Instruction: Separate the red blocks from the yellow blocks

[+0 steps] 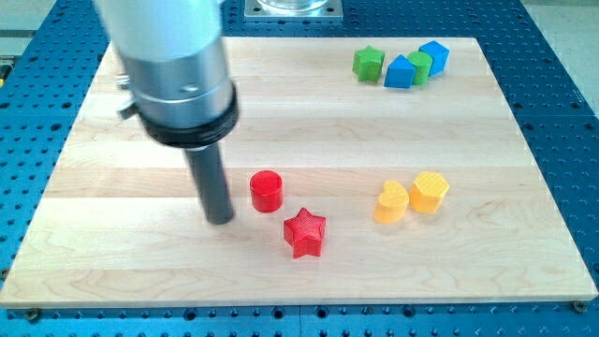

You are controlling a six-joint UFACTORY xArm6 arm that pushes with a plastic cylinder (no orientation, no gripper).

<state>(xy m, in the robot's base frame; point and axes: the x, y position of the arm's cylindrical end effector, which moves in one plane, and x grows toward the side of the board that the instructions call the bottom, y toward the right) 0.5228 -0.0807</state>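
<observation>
A red cylinder (266, 190) stands near the board's middle, with a red star (304, 232) just below and to its right. Two yellow blocks sit further to the view's right: a yellow heart-like block (391, 201) and a yellow hexagon-like block (430, 191), touching each other. My tip (220, 220) rests on the board just left of the red cylinder, a small gap apart from it. The arm's grey body hangs over the view's upper left.
At the view's top right is a cluster: a green star (368, 64), a blue block (400, 72), a green block (420, 65) and another blue block (434, 56). The wooden board (112, 281) lies on a blue perforated table.
</observation>
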